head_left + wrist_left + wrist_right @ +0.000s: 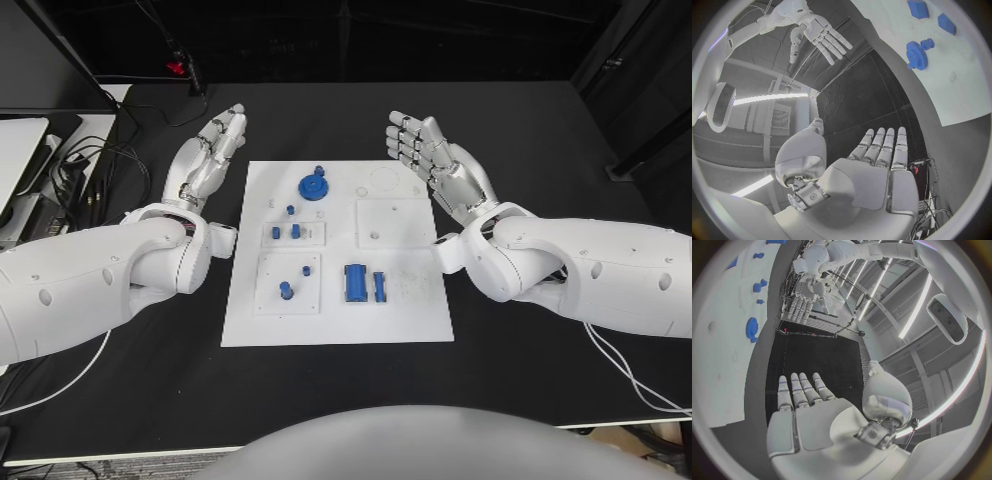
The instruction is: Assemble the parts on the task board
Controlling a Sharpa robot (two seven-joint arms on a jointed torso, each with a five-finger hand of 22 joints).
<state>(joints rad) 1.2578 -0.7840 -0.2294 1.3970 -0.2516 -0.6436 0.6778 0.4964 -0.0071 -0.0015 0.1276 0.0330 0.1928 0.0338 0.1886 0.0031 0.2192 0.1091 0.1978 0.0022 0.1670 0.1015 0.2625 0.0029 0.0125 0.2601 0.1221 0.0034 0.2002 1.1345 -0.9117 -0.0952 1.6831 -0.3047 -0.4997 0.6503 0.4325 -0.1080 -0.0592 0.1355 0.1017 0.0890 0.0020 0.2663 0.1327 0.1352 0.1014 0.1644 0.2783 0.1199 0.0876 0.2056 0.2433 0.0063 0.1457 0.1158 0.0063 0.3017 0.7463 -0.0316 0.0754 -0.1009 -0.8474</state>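
Both hands flat, fingers straight and apart, holding nothing: left hand (202,160) off the task board's (339,325) left edge, right hand (440,165) off its right edge, prob. keeping the board unobstructed. Blue parts (361,283) on board; gear (315,187) nr far edge.

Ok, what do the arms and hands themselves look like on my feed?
Both arms are glossy white rounded shells with bulbous wrist housings. The left hand and right hand are silver metal, with segmented fingers and smooth pale palm plates in the wrist views. A thin white cable trails on the table under each forearm. I can see no markings.
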